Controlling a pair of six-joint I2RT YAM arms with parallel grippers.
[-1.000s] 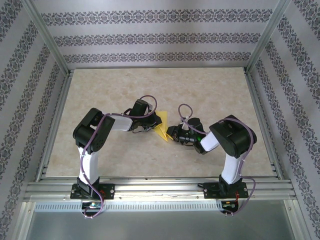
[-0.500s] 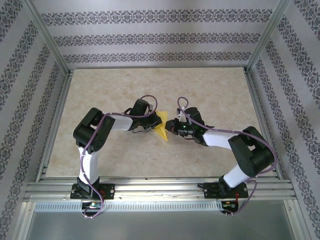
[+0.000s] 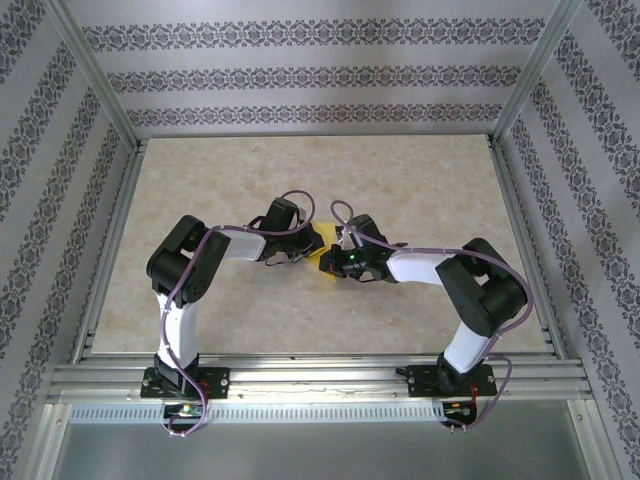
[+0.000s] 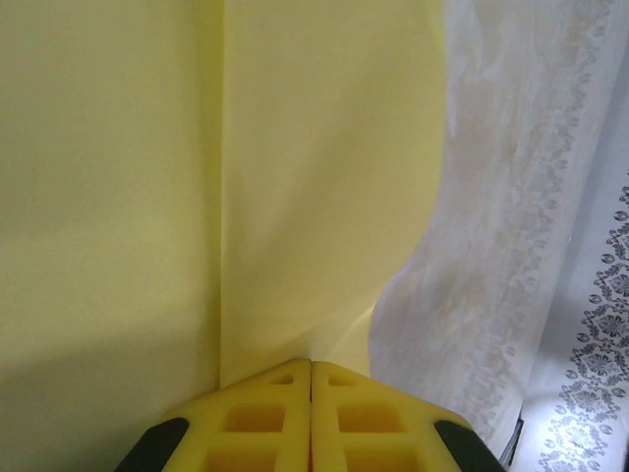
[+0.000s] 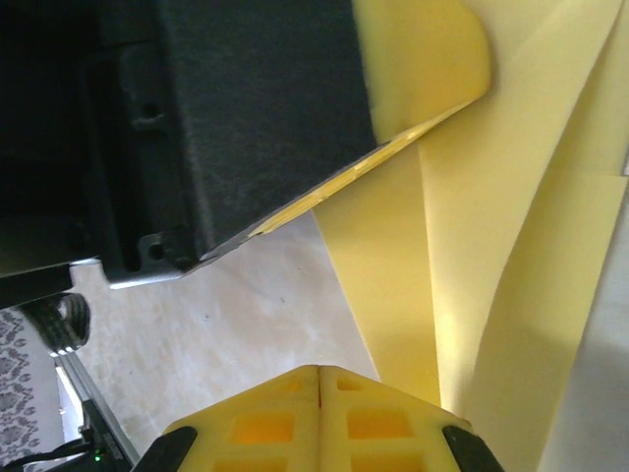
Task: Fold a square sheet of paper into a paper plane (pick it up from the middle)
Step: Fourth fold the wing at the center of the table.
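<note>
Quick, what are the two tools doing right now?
Left tool: closed, pinching the yellow paper.
Right tool: closed; whether it grips the yellow paper cannot be told.

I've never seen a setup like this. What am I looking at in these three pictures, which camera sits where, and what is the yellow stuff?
These are two robot arms, the left arm and the right arm, bolted at the near edge of a table. The wide picture comes from a fixed camera above and behind them. The other two come from small cameras on the wrists, each looking forward along its own arm. The yellow stuff is a partly folded sheet of paper, between the two arm tips. The left gripper is shut on its left edge. The right gripper is also shut, right beside the paper. Whether it pinches the paper is not clear.
</note>
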